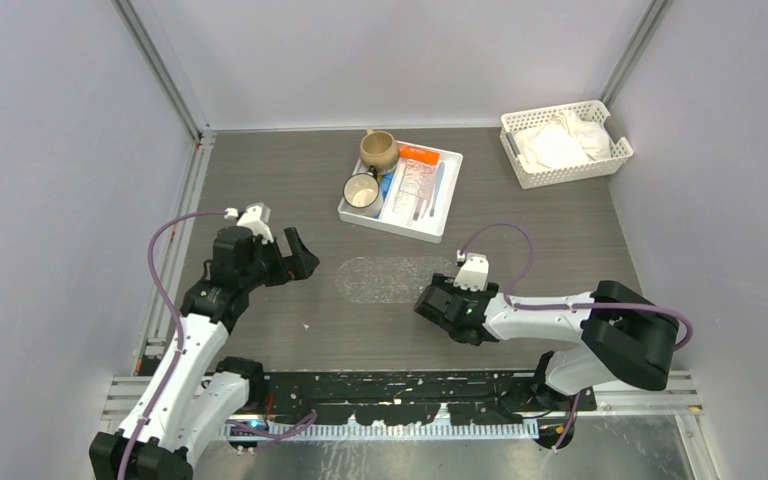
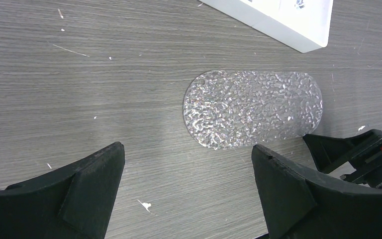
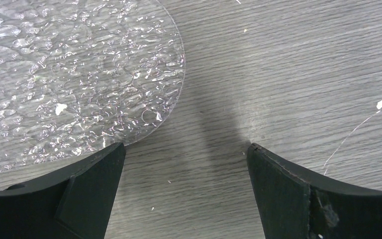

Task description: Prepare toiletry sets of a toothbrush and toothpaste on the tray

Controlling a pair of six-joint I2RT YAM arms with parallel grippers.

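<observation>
left hand (image 2: 186, 152) released, empty | right hand (image 3: 185, 149) released, empty | tray (image 1: 390, 280) flat on tabletop (image 1: 560, 230) between both hands, just ahead of each | orange toothpaste (image 1: 417, 153) well beyond the hands, in white compartmented tray (image 1: 390, 226)

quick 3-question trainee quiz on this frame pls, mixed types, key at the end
1. True or false: nothing lies on the clear textured tray yet.
2. Multiple choice: where do the white mug and the tan mug stand?
A) in the white compartmented tray
B) in the white slotted basket
C) on the clear textured tray
3. Fill in: the left gripper and the right gripper are both ____ and hold nothing.

Key: 1 true; 2 A; 3 open.
</observation>
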